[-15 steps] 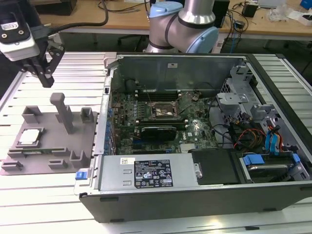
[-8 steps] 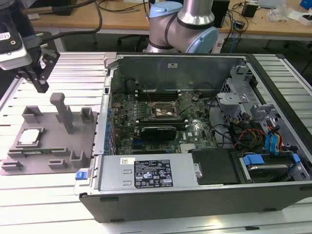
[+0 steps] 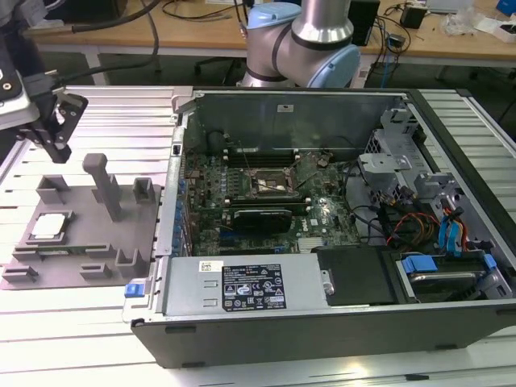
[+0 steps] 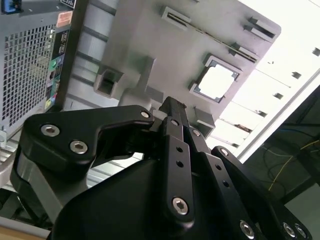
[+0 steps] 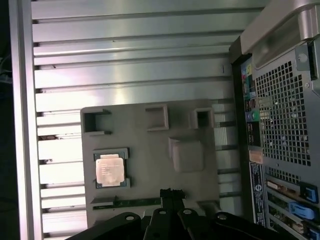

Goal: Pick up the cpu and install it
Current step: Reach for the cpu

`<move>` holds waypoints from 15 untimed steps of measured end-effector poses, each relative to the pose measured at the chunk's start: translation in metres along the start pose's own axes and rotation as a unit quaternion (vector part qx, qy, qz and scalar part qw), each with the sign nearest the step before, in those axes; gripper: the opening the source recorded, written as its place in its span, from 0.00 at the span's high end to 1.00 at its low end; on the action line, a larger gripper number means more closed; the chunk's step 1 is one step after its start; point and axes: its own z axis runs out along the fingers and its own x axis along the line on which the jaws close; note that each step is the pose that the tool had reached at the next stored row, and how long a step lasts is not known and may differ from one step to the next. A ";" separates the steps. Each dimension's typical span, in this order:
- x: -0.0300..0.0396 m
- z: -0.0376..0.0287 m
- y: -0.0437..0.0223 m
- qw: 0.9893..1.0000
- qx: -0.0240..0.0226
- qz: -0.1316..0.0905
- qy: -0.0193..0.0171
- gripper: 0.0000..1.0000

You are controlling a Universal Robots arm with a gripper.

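Gripper [image 3: 57, 151] hangs above the grey fixture tray [image 3: 90, 235] at the exterior view's left, holding nothing. Its jaws appear drawn together in both wrist views [image 4: 174, 106] [image 5: 171, 192], though the tips are seen end-on, so a narrow gap cannot be ruled out. The cpu [image 3: 48, 226] lies flat in its square recess on the tray (pale metal top upward), apart from the gripper. The open computer case [image 3: 322, 318] stands just beside the tray, with its socket [image 3: 270, 184] unoccupied.
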 end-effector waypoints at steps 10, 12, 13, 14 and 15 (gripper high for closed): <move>0.0321 0.0150 -0.0097 1.000 0.000 0.000 0.000 0.89; 0.0362 0.0180 -0.0118 1.000 0.000 0.000 0.000 0.89; 0.0381 0.0192 -0.0126 1.000 0.000 0.000 0.000 0.89; 0.0403 0.0207 -0.0136 1.000 0.000 0.000 0.000 0.89; 0.0423 0.0219 -0.0143 1.000 0.000 0.000 0.000 0.89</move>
